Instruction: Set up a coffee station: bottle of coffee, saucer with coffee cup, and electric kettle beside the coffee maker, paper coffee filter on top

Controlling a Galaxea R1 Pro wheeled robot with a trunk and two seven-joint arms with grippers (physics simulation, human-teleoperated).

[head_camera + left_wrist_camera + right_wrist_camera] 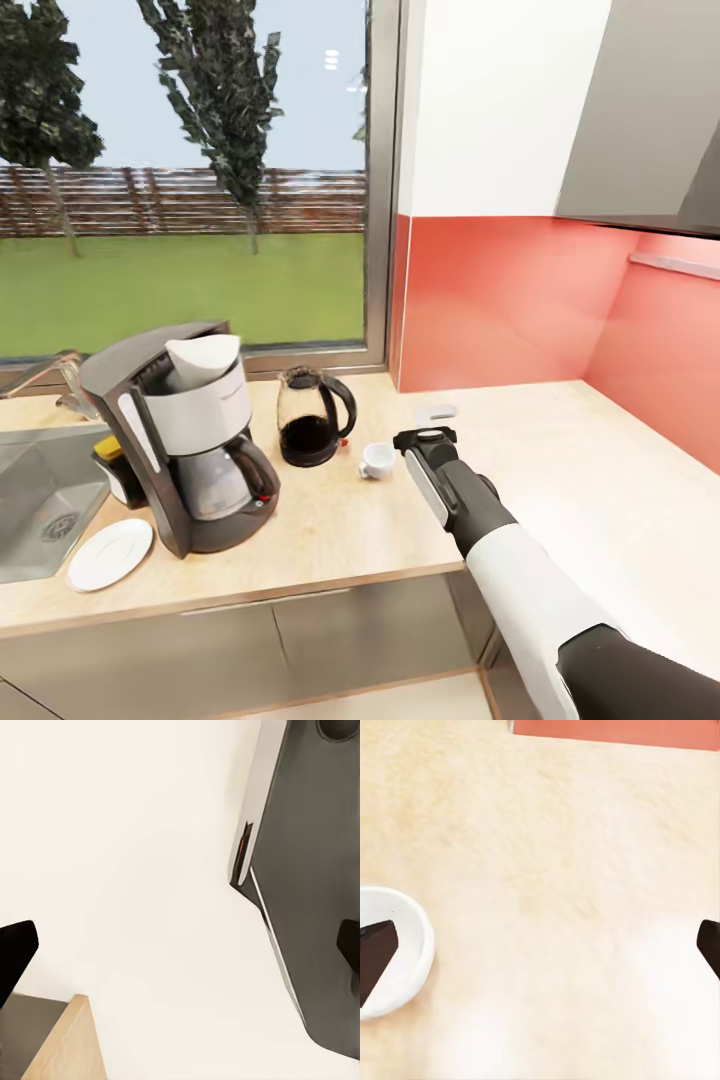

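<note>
On the kitchen countertop [330, 530] stands the coffee maker [185, 440] with the white paper coffee filter [203, 358] on its top. The yellow-topped bottle of coffee [110, 462] peeks out behind its left side. The saucer [110, 553] lies bare in front of it, by the sink. To its right is the electric kettle [312, 415], then the coffee cup [377, 460] directly on the wood. My right gripper [425, 437] hovers just right of the cup. It is open [540, 952], one fingertip [376, 958] over the cup [414, 945]. My left gripper [180, 949] is open and holds nothing.
A steel sink [40, 500] and tap sit at the counter's left end. Red backsplash [500, 300] and a thin grey ledge [675, 265] bound the corner. The left wrist view has a dark grey panel [307, 870].
</note>
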